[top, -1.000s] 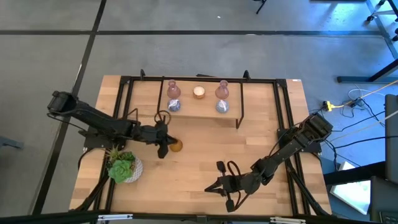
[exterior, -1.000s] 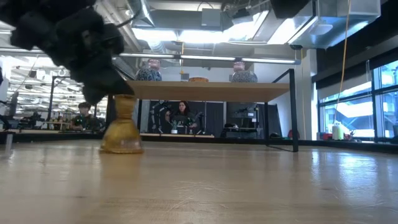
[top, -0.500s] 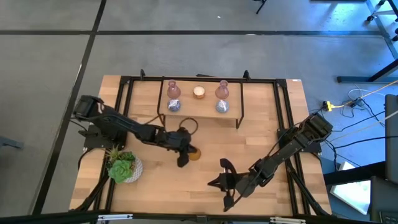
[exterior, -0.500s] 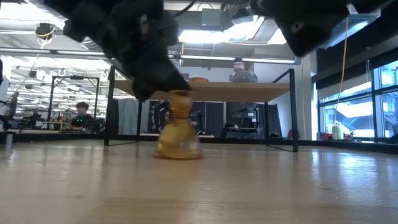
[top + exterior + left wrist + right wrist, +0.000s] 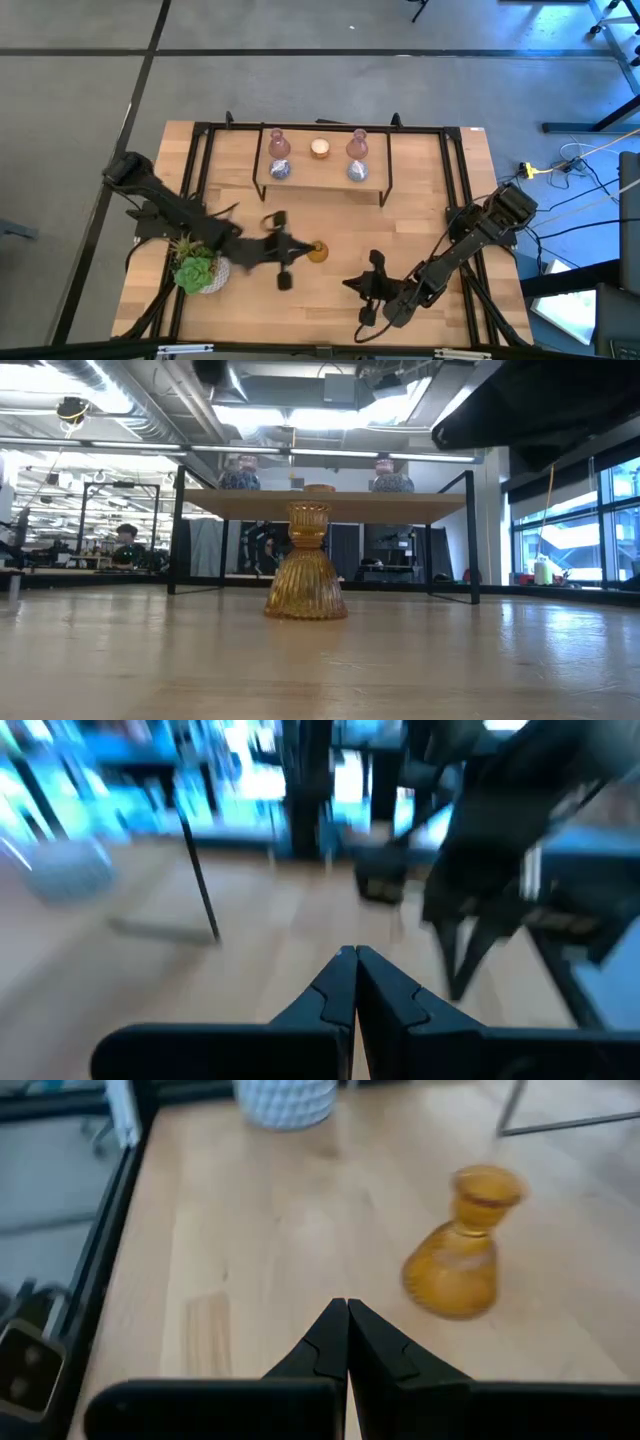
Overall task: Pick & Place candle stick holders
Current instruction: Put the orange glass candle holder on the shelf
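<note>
The amber holder (image 5: 317, 250) stands upright on its wide base on the table's middle, and also shows in the low view (image 5: 305, 565) and the right wrist view (image 5: 462, 1250). My left gripper (image 5: 300, 250) is shut just left of it and raised; nothing touches the holder in the low view. Its fingers meet in the left wrist view (image 5: 355, 955). My right gripper (image 5: 352, 285) is shut and empty (image 5: 347, 1302), near and right of the holder. Two pink holders (image 5: 279, 145), two silvery-blue round ones (image 5: 280, 170) and a cream-white one (image 5: 320, 148) stand on the shelf.
A raised wooden shelf (image 5: 320, 182) on thin black legs stands at the table's far middle. A green succulent in a pale pot (image 5: 197, 268) sits near the left front edge, beside my left arm. A black frame (image 5: 200, 130) runs round the table.
My left gripper has moved toward the table's right and near edges with the amber holder, which slid upright along the table to the middle. The gripper has since come off it, risen and drawn back a little. My right gripper has shifted slightly toward the holder.
</note>
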`<state>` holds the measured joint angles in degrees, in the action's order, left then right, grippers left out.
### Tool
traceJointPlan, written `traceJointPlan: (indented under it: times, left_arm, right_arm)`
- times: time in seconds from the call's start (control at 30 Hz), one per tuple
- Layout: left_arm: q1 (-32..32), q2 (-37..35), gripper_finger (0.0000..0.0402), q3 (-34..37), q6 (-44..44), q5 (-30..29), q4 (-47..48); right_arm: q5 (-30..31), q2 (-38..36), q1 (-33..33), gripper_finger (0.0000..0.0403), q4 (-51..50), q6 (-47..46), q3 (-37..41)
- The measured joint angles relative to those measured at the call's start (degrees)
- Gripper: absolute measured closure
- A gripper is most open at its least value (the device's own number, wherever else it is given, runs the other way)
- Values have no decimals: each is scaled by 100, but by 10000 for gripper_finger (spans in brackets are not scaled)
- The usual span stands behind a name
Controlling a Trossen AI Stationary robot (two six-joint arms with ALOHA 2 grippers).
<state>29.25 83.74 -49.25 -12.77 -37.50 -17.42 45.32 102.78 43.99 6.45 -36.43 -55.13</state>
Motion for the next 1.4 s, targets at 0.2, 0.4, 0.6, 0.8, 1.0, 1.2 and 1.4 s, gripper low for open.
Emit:
traceJointPlan:
  times: [0.2, 0.4, 0.6, 0.8, 1.0, 1.2, 1.4]
  left_arm:
    - [1541, -247, 400, 1, 1561, -2040, -1356]
    - [2386, -361, 400, -7, 2985, -2359, -2632]
    - [2657, -365, 400, -8, 3394, -2498, -2788]
    - [2767, -365, 400, -8, 3551, -2410, -2832]
    - [2896, -439, 400, -8, 3714, -2396, -2883]
    - [2964, -494, 400, -8, 3757, -2106, -2925]
    - [2960, -494, 400, -8, 3755, -1986, -2939]
  right_arm:
    - [1056, 341, 227, 397, 237, -677, 0]
    - [1098, 1117, -77, 395, 872, -751, 4]
    - [216, 1255, -665, 344, 1289, -1072, 2]
    - [462, 1252, -835, 244, 1570, -849, 2]
    - [609, 1252, -986, 155, 1692, -613, 2]
    - [567, 1489, -1180, 111, 2201, -453, 0]
    - [545, 1675, -1311, 108, 2501, -316, 0]
